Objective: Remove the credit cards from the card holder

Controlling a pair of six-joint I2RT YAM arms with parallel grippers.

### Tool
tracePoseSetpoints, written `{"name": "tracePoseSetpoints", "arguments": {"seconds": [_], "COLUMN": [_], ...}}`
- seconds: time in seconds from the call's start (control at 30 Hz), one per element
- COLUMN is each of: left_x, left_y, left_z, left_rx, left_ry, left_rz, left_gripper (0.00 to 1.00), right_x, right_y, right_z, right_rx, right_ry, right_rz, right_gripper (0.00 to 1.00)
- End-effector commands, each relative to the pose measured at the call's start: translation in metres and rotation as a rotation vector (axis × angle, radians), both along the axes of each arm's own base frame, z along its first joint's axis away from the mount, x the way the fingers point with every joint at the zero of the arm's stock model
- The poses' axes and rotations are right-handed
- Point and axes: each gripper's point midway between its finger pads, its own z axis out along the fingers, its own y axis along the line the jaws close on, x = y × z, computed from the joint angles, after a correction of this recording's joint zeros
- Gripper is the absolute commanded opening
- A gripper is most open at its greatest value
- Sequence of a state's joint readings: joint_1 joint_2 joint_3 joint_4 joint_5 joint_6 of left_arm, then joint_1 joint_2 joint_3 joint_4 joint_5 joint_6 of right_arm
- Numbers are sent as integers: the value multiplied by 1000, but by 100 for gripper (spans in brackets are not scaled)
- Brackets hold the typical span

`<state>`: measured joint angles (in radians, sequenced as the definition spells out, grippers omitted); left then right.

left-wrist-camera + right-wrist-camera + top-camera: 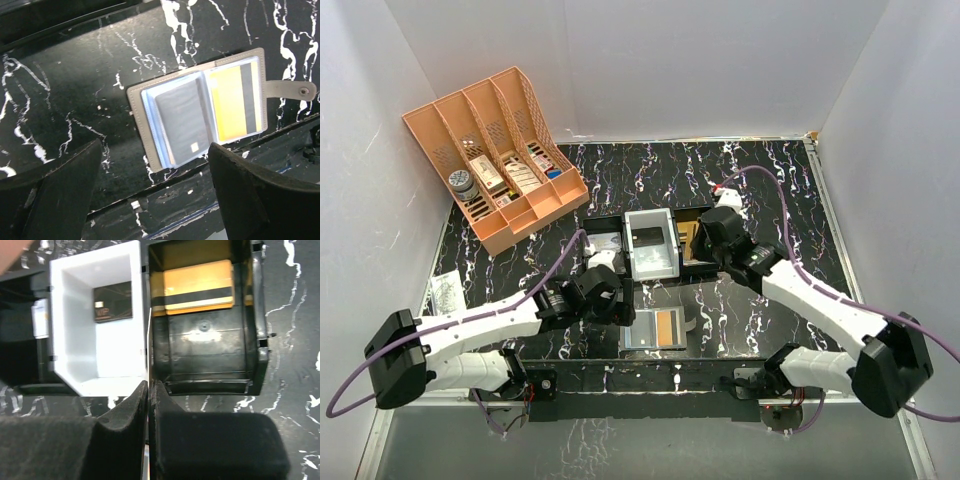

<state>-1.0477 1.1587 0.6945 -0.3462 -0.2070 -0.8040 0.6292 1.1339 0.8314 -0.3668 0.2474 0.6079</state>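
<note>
Wide-spread left gripper (155, 146) hovers over the card holder (204, 100) (2 credit cards (232, 102) inside), an edge pinch likely next; right gripper (149, 390) closed.

Card holder (655, 328): two cards (182, 122) inside it; row of trays (655, 265) just behind it; rack (520, 215) far behind, leftward.

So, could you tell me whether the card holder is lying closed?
No, the card holder lies open, with a grey card and a yellow card showing inside.
</note>
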Motion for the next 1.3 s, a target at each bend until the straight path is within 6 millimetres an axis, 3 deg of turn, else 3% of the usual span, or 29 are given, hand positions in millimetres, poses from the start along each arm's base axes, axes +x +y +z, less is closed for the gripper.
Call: {"name": "tracePoseSetpoints", "arguments": {"seconds": [0.0, 0.17, 0.37, 0.47, 0.7, 0.87, 1.03, 1.17, 1.27], "left_x": [3, 5, 15, 23, 31, 37, 39, 40, 39], "left_y": [26, 42, 73, 86, 113, 113, 111, 109, 107], "left_z": [1, 5, 0, 5, 9, 14, 18, 24, 28], "left_rx": [45, 42, 63, 42, 87, 104, 104, 99, 95], "left_ry": [-18, -30, -18, -16, -48, -45, -42, -54, -57], "left_rz": [51, 87, 177, 219, 311, 315, 306, 279, 253], "left_gripper": [88, 93, 99, 99, 99, 99, 99, 99, 99], "right_x": [25, 37, 43, 46, 42, 34, 42, 60, 63], "right_y": [-21, -19, 15, 23, 33, 39, 27, 6, 5], "right_z": [14, 13, -10, -15, -10, -7, -4, 17, 29], "right_rx": [-128, -171, -121, -131, -112, -97, -185, -331, -468], "right_ry": [-61, -65, -7, 23, 30, 40, 20, -125, -256], "right_rz": [-68, -36, 113, 144, 213, 269, 250, 233, 380], "right_gripper": [0, 0, 0, 0, 0, 0, 0, 0, 0]}}
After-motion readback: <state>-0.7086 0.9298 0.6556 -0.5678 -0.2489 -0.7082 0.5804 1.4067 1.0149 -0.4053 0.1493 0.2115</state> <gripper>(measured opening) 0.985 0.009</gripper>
